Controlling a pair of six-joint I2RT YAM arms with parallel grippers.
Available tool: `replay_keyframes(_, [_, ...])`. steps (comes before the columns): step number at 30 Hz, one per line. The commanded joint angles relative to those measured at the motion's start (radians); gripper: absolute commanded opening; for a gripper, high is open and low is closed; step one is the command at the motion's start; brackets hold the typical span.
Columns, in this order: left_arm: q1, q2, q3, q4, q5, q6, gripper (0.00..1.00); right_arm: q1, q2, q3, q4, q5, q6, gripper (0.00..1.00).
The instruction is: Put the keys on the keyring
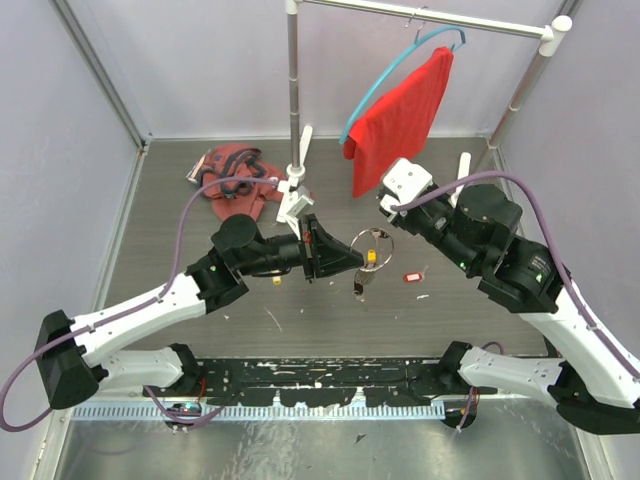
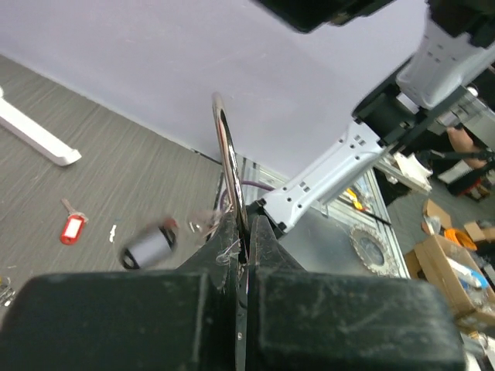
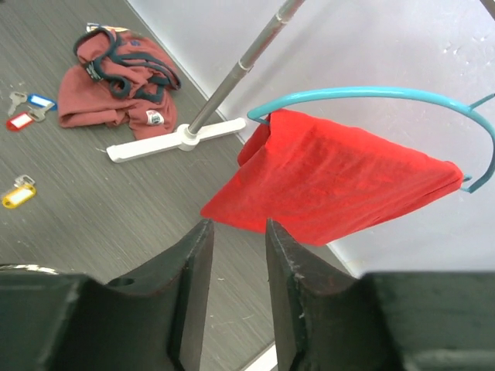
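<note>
Centrally, keyring (image 2: pixel 228 154) well apart from walls (image 1: pixel 60 180)

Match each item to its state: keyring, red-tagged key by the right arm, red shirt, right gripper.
Items:
1 keyring
2 red-tagged key
3 red shirt
4 right gripper

States:
a hangs on the teal hanger
b lies on the table
c open, holding nothing
d clamped in the left gripper

Pairs: 1-d, 2-b, 3-a, 4-c
</note>
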Motion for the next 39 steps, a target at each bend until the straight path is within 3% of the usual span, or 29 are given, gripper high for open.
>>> replay_keyframes(1, [0.000,-0.032,-0.087,0.227,-0.157,-0.100,0.00,0.004,-0.063,0.042,0.077,0.046,0.169,0.42])
replay_keyframes(4, [-0.001,-0.057,-0.114,0.237,-0.215,-0.083,0.00,0.003,-0.110,0.021,0.055,0.020,0.300,0.48])
replay_keyframes(8, [-0.001,-0.076,-0.039,0.102,-0.189,-0.003,0.00,0.003,-0.165,-0.038,0.020,-0.122,0.423,0.55])
replay_keyframes(12, [0.000,-0.072,0.108,-0.172,-0.146,0.104,0.00,0.003,-0.182,-0.048,-0.042,-0.226,0.420,0.64])
replay_keyframes(17, [-0.001,-0.057,0.266,-0.465,-0.143,0.181,0.00,0.003,-0.181,-0.059,-0.063,-0.210,0.352,0.68])
replay_keyframes(25, [0.000,-0.089,0.307,-0.502,-0.271,0.169,0.00,0.003,-0.173,-0.096,0.004,-0.342,0.346,0.62])
replay_keyframes(29, [0.000,-0.103,0.305,-0.470,-0.276,0.173,0.00,0.003,-0.153,-0.102,0.055,-0.311,0.363,0.61])
replay_keyframes(32, [0.000,-0.117,0.297,-0.445,-0.290,0.178,0.00,0.003,-0.142,-0.111,0.140,-0.189,0.503,0.61])
replay_keyframes(37, [-0.001,-0.139,0.277,-0.397,-0.359,0.172,0.00,0.003,-0.134,-0.137,0.226,-0.287,0.691,0.60])
replay_keyframes(39, [-0.001,-0.146,0.271,-0.378,-0.383,0.171,0.00,0.003,-0.130,-0.155,0.249,-0.281,0.762,0.64])
